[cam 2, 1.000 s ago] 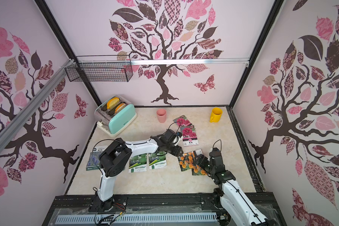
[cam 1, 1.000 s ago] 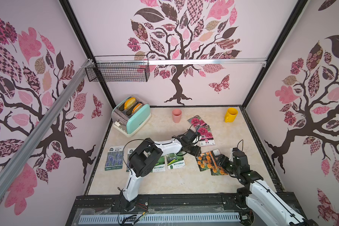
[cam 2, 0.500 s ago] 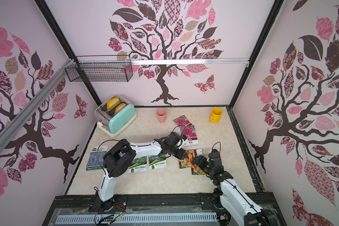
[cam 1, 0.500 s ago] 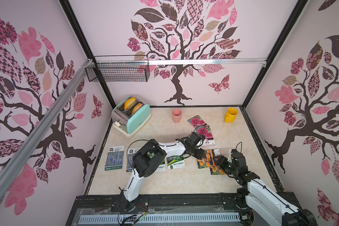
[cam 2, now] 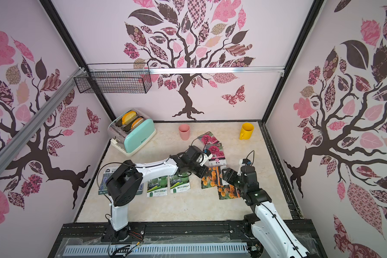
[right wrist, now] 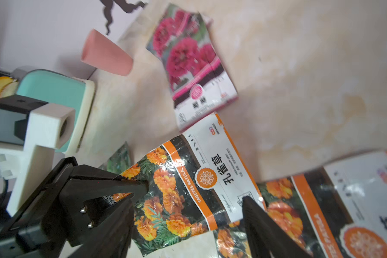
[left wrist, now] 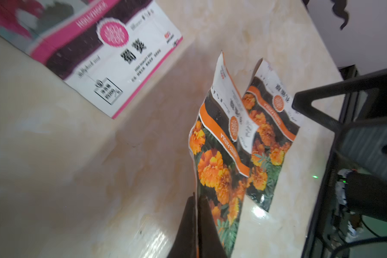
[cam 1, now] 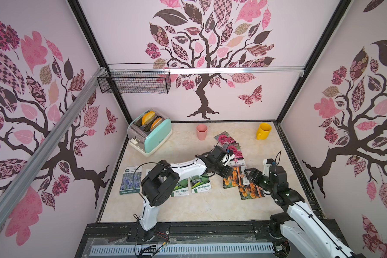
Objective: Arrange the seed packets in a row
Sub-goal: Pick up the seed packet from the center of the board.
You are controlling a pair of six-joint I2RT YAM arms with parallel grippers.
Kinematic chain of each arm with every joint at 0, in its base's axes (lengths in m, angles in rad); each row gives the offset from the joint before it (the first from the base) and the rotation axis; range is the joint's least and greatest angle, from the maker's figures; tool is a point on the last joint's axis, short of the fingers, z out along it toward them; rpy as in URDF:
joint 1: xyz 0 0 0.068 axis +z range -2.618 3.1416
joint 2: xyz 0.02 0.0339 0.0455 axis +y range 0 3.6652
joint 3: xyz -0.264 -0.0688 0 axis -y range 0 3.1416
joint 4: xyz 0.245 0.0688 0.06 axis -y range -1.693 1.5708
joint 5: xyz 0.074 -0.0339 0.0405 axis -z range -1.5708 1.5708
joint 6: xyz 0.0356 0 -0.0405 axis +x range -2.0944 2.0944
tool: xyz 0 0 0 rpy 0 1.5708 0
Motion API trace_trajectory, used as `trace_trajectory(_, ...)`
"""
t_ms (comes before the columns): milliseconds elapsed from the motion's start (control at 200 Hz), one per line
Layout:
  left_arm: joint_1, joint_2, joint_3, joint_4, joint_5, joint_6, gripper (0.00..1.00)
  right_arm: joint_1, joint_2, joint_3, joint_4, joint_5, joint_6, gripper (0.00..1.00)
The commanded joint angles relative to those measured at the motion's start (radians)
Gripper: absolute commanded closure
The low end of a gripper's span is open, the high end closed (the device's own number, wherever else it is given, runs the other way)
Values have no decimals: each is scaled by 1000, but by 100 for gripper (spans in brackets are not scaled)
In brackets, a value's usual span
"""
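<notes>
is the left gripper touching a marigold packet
Touching. The left wrist view shows the left gripper shut on the edge of one marigold packet.

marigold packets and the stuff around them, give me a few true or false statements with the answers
1. The left fingers are shut on the edge of a marigold packet. True.
2. The right fingers are shut on the other marigold packet. False: they stand open and grip nothing.
3. The gourd packets lie side by side. True.
4. The yellow mug lies tipped over on a packet. False: it stands upright on the bare table, near the back right corner.
</notes>
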Motion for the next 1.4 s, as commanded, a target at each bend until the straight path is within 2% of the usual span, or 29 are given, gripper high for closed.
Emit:
trace_trajectory(0,63,-133,-12,-7,73,74,100,-3,33,150,-71,-52,-135,20)
trace_trajectory(105,83,-201,4,-93,123,203,100,-3,101,291,-86,-134,-195,19)
trace_trajectory(165,91,-208,54,-219,128,321,100,-2,136,371,-95,-173,-233,19)
trace_trajectory(245,119,-198,139,-374,193,459,100,-1,172,447,-89,-199,-269,18)
trace_trajectory(355,178,-218,178,-411,359,544,100,-1,208,497,-40,-218,-289,18)
trace_trajectory(510,222,-241,191,-473,440,663,100,0,307,620,-94,-276,-373,18)
trace_trajectory(660,227,-216,240,-544,436,715,100,26,339,632,-154,-317,-453,19)
trace_trajectory(780,227,-221,241,-555,450,728,100,104,352,625,-206,-219,-535,19)
trace_trajectory(840,227,-229,230,-547,449,725,100,121,363,611,-217,-212,-562,19)
trace_trajectory(1020,227,-243,216,-546,436,729,100,143,342,542,-194,-283,-578,22)
trace_trajectory(1215,229,-251,205,-513,446,703,100,245,321,454,-185,-255,-593,27)
trace_trajectory(1280,229,-246,205,-506,449,691,100,279,317,428,-162,-256,-578,41)
trace_trajectory(1305,229,-243,207,-502,446,681,100,287,314,419,-154,-258,-573,44)
trace_trajectory(1320,229,-240,209,-500,445,675,100,292,312,416,-147,-257,-567,49)
trace_trajectory(1351,230,-237,213,-499,449,668,100,295,307,408,-137,-259,-557,64)
trace_trajectory(1366,232,-236,213,-497,451,663,100,295,302,404,-127,-259,-551,81)
trace_trajectory(1391,233,-236,211,-489,453,649,100,295,293,394,-112,-260,-543,100)
